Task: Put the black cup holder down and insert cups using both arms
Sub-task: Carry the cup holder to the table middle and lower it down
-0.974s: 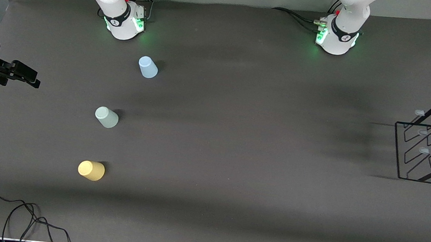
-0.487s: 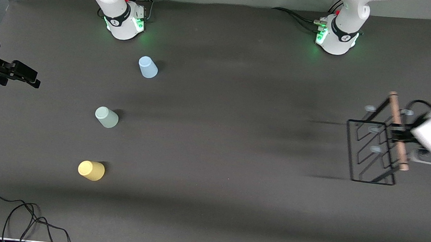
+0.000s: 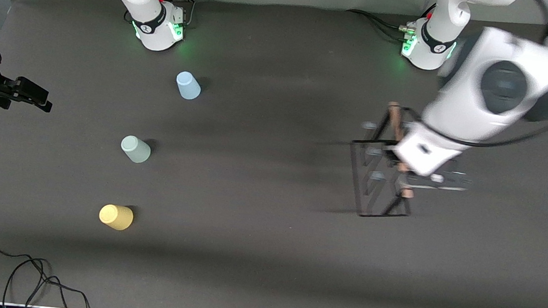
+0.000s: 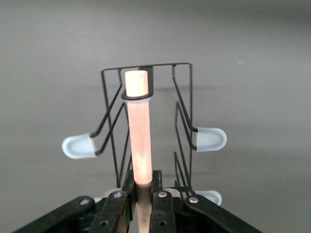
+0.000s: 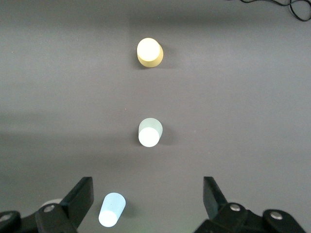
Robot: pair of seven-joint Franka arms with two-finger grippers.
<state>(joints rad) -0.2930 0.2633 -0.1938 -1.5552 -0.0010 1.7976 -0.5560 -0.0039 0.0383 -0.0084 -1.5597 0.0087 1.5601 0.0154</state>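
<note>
The black cup holder (image 3: 383,215) hangs well above the table, toward the left arm's end. My left gripper (image 3: 400,162) is shut on its wooden rod handle (image 3: 395,120). In the left wrist view the fingers (image 4: 158,182) clamp the rod (image 4: 138,131), and pale-blue-tipped pegs (image 4: 210,139) stick out on both sides. Three cups stand upside down in a row toward the right arm's end: light blue (image 3: 188,86), mint green (image 3: 135,149) and yellow (image 3: 116,217). My right gripper (image 3: 26,92) waits open and empty at that end of the table. Its wrist view shows the blue (image 5: 112,216), mint (image 5: 149,132) and yellow (image 5: 149,52) cups.
The two arm bases (image 3: 158,27) (image 3: 427,48) stand along the table edge farthest from the front camera. A loose black cable (image 3: 16,275) lies coiled at the near corner on the right arm's end. Dark mat covers the table between cups and holder.
The left arm has carried the cup holder from the table's end toward the middle, and its big white links have swung into view. The cups and the right arm have not moved.
</note>
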